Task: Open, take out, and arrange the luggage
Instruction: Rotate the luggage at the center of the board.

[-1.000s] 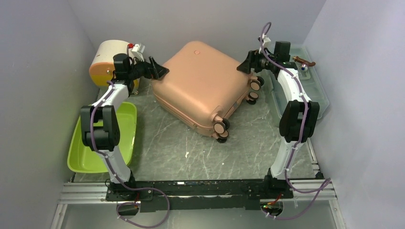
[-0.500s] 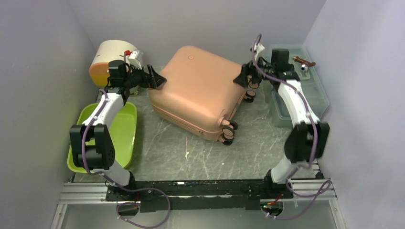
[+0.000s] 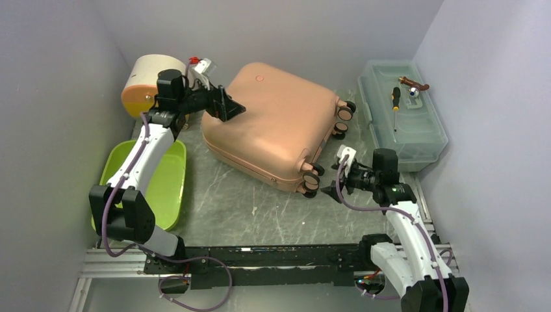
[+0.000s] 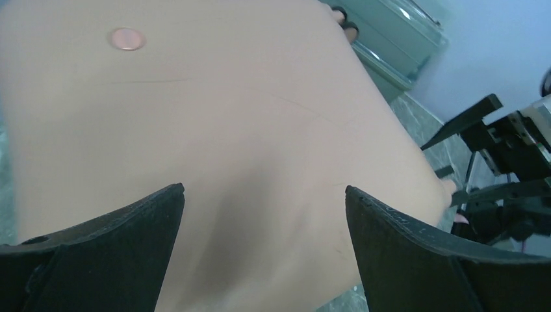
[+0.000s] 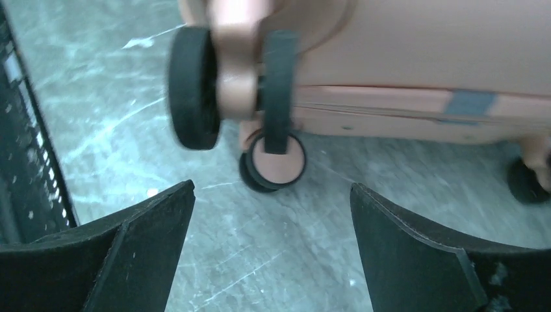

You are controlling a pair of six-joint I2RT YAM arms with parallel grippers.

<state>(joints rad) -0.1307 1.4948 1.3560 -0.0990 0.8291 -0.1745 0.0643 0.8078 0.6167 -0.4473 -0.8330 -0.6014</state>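
Nearest the arm bases, the right hand point(image 3: 330, 184) sits low over the grey marbled table point(image 3: 260, 211), its fingers spread wide with nothing between them. It faces the near wheel pair point(image 3: 310, 179) of the luggage point(image 3: 269, 123). In the right wrist view the dark wheels point(image 5: 195, 88) stand just ahead of the open fingers point(image 5: 149, 253), apart from them. At the left edge of the table lies a lime-green tray point(image 3: 170, 185).

The salmon-pink luggage lies closed and flat on its broad side in the middle of the table. Its long axis runs on a diagonal: the wheeled end points right and slightly toward the bases, and the opposite end points left and away. The seam between the two shells point(image 5: 390, 107) runs along the near side.

The left hand point(image 3: 227, 104) hangs over the far-left corner of the shell, fingers wide apart and holding nothing. Whether it touches the shell cannot be told. A small round emblem point(image 4: 125, 38) is set in the shell; no writing on it can be read.

Farther back, a cream box with an orange end point(image 3: 143, 81) stands at far left. At far right, a translucent toolbox point(image 3: 416, 133) carries a screwdriver point(image 3: 394, 99) on its lid.
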